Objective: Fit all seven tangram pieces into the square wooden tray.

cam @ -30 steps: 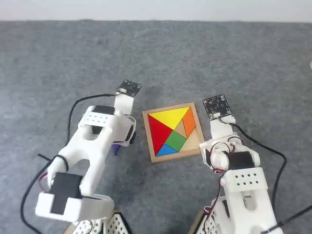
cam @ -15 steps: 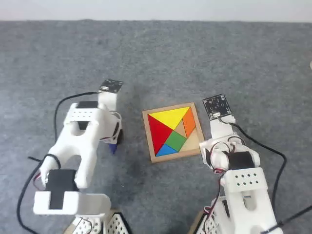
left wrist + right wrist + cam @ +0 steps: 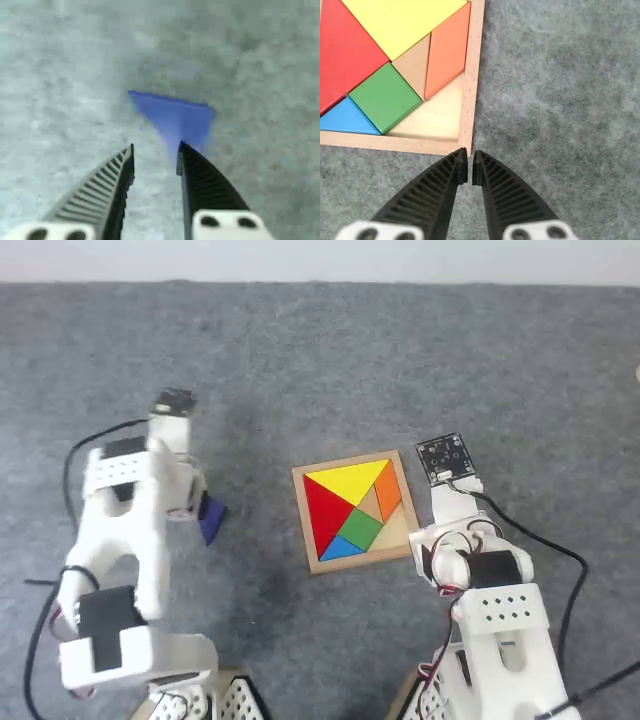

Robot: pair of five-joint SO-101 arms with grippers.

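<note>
The square wooden tray [image 3: 303, 523] holds six pieces, with one triangular corner gap [image 3: 437, 115] bare. The seventh, a violet-blue triangle [image 3: 175, 117], lies on the grey mat [image 3: 400, 360] well apart from the tray, below the left gripper [image 3: 156, 146], whose fingers are parted and empty; the right gripper [image 3: 469, 155], almost closed, grips nothing

One wooden tray [image 3: 473, 75]. Six pieces sit inside it (yellow [image 3: 348, 482], red [image 3: 324, 510], green [image 3: 360, 528], light blue [image 3: 340, 548], orange [image 3: 388, 492], tan [image 3: 371, 504]). One dark blue piece [image 3: 211, 518] lies on the bench [image 3: 400, 360]. Two arms: left arm [image 3: 125, 520], right arm [image 3: 495, 610].

No legible text, label, brand, number or sign; wooden tray [image 3: 469, 75] and tangram pieces [image 3: 350, 482] unmarked.
</note>
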